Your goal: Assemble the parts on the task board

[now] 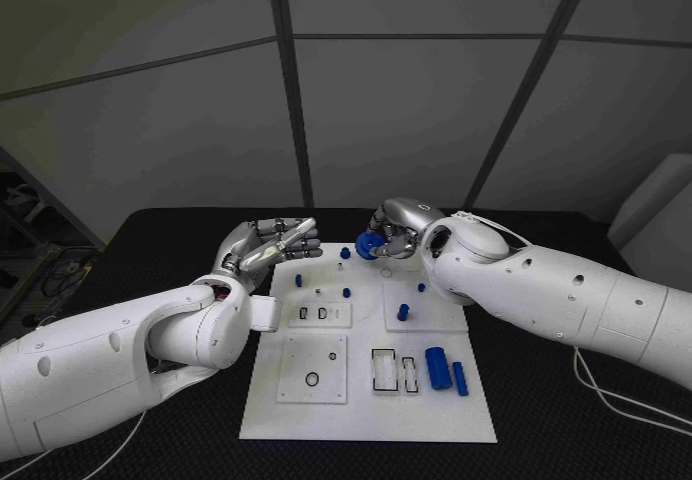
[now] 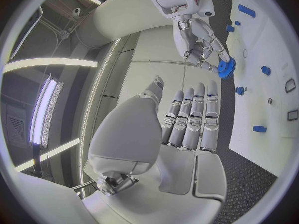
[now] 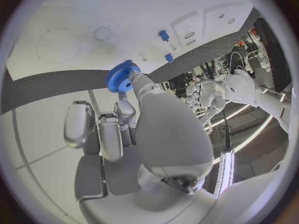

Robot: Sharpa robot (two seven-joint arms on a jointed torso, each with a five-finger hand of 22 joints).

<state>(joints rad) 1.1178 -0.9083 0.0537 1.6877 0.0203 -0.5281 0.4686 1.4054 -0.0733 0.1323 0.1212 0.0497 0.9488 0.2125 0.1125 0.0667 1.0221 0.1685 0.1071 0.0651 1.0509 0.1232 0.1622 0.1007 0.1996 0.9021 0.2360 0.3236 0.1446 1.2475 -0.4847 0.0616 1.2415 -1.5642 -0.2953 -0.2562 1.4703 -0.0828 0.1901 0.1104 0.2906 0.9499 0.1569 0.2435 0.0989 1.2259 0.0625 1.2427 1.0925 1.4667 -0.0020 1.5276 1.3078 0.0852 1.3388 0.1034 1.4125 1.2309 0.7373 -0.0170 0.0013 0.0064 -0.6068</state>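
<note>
A blue gear [image 1: 371, 246] is pinched in the fingertips of the right hand [image 1: 400, 228], held just above the far edge of the white board [image 1: 368, 400]. The left hand [image 1: 268, 247] is held beside the board's far left corner, fingers straight and close together, with nothing in it. Small blue pegs [image 1: 299, 281] stand on the board between the two hands, and two blue cylinders [image 1: 446, 372] lie nearer the robot, well away from both hands.
</note>
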